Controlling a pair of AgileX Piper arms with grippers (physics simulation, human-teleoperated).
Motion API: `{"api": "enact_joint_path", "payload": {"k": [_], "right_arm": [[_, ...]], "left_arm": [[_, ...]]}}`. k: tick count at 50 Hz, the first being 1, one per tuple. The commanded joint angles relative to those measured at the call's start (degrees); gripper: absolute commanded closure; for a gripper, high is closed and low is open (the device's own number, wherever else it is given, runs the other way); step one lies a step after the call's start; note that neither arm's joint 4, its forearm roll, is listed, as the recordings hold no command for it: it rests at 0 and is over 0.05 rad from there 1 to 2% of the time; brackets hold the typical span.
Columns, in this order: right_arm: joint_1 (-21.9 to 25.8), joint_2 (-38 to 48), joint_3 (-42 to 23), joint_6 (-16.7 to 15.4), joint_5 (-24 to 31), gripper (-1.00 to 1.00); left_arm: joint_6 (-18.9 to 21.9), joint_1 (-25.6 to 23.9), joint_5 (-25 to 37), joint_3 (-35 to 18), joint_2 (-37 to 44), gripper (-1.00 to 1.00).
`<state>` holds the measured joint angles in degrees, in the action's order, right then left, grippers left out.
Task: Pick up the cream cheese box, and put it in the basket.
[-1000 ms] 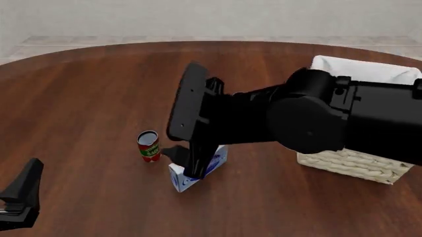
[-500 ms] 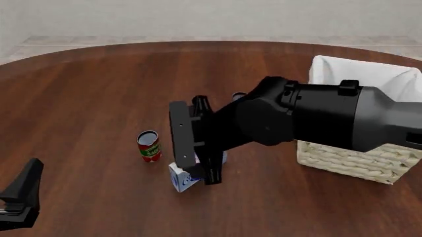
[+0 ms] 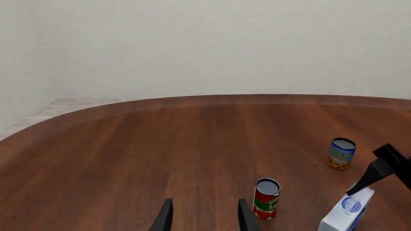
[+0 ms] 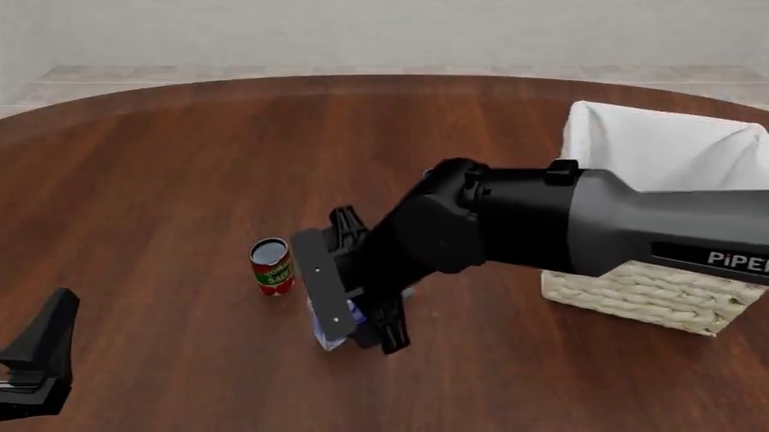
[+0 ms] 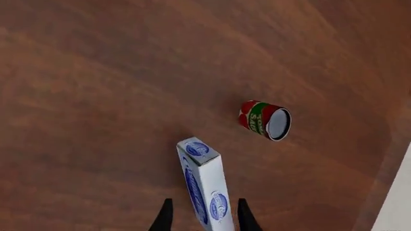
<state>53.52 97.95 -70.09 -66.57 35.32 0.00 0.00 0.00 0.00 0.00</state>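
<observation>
Black fingers of the right gripper (image 5: 202,219) stand apart on either side of the box (image 5: 204,185), one tip on each broad face, with a sliver of gap showing on both sides, and the jaws are wide open, not yet clamped. The box stands on a thin edge on the table (image 4: 157,162), towards the near edge and about midway across, with the red can (image 4: 272,266) just beside it on the left. The basket (image 4: 655,295) sits near the table's right edge, apart from the box.

The step in hand looks like the grasp itself: the gripper is lined up and lowered around the box. Next it calls for closing squarely on the two faces without tipping the thin box, then lifting and carrying it right to the basket.

From the front, the right arm hides nearly all of the box (image 4: 330,326); only the right wrist view shows the fingers straddling it. The left wrist view adds a blue can (image 3: 341,153) farther back, which the arm hides from the front. The left gripper (image 3: 201,217) waits open and empty near the table's near left corner.
</observation>
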Motion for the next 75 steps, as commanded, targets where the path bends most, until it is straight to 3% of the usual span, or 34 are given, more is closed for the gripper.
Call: {"api": "enact_joint_path", "payload": {"k": [1, 25, 26, 28, 29, 33, 53, 56, 57, 58, 59, 60, 62, 69, 75], "right_arm": [[-2.02, 2.38, -1.99, -3.52, -0.26, -1.0], [-3.92, 6.32, -0.89, -5.82, -4.39, -1.0], [-5.55, 6.55, 0.2, -7.98, -6.65, -1.0], [-5.54, 6.73, -0.28, -7.93, -6.7, -1.0], [-6.92, 6.4, 1.11, -10.19, -8.59, -1.0], [-4.79, 6.54, 0.1, -7.7, -8.05, -1.0], [-5.94, 7.37, 2.56, -9.55, -9.11, -1.0], [-10.07, 7.7, 5.42, -13.26, -11.41, -1.0], [-10.08, 7.7, 5.43, -13.26, -11.42, -1.0], [-10.49, 9.03, 2.21, -9.68, -9.85, -1.0], [-10.01, 9.18, 1.69, -9.08, -10.06, -1.0], [-9.17, 8.54, 3.61, -10.91, -12.15, -1.0], [-9.81, 9.09, 3.47, -10.66, -12.27, -1.0], [-13.2, 8.6, 8.73, -16.86, -16.96, -1.0], [-14.06, 8.69, 8.94, -17.39, -17.44, -1.0]], "left_arm": [[0.0, 0.0, 0.0, 0.0, 0.0, -1.0], [0.0, 0.0, 0.0, 0.0, 0.0, -1.0], [0.0, 0.0, 0.0, 0.0, 0.0, -1.0], [0.0, 0.0, 0.0, 0.0, 0.0, -1.0], [0.0, 0.0, 0.0, 0.0, 0.0, -1.0], [0.0, 0.0, 0.0, 0.0, 0.0, -1.0], [0.0, 0.0, 0.0, 0.0, 0.0, -1.0], [0.0, 0.0, 0.0, 0.0, 0.0, -1.0], [0.0, 0.0, 0.0, 0.0, 0.0, -1.0], [0.0, 0.0, 0.0, 0.0, 0.0, -1.0], [0.0, 0.0, 0.0, 0.0, 0.0, -1.0], [0.0, 0.0, 0.0, 0.0, 0.0, -1.0], [0.0, 0.0, 0.0, 0.0, 0.0, -1.0], [0.0, 0.0, 0.0, 0.0, 0.0, -1.0], [0.0, 0.0, 0.0, 0.0, 0.0, -1.0]]}}
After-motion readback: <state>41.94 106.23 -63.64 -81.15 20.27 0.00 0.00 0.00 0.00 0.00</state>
